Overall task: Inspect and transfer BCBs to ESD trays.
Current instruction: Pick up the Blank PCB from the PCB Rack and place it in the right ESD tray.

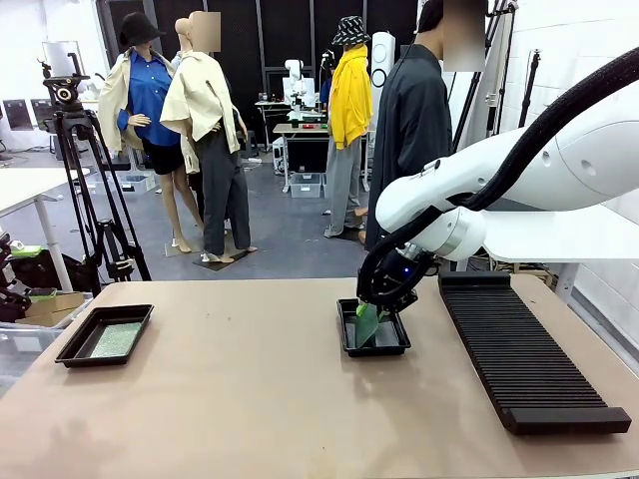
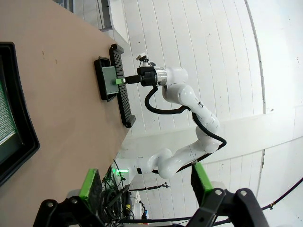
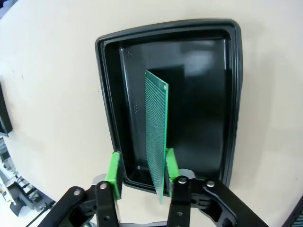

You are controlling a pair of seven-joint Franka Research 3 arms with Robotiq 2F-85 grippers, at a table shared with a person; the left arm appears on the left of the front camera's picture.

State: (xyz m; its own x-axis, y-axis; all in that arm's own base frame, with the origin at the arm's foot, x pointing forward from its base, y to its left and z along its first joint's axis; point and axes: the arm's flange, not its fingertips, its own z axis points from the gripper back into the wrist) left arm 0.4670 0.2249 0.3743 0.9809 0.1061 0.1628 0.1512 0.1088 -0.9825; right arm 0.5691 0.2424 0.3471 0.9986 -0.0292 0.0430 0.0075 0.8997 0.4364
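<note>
Jaws of the right gripper [image 3: 141, 172] parted — green BCB [image 3: 157, 137] leans on one pad, over black tray [image 3: 113, 109]; left jaws wide.

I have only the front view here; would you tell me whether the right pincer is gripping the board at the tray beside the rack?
Observer: No. In the right wrist view the right pincer is open. The BCB stands on edge in the ESD tray, close against one pad with a gap to the other.
Operator: Thank you. How is the left pincer?
Observer: The left wrist view shows the left pincer open with nothing between its pads. The other tray sits at that picture's edge with a second BCB lying flat in it.
</note>
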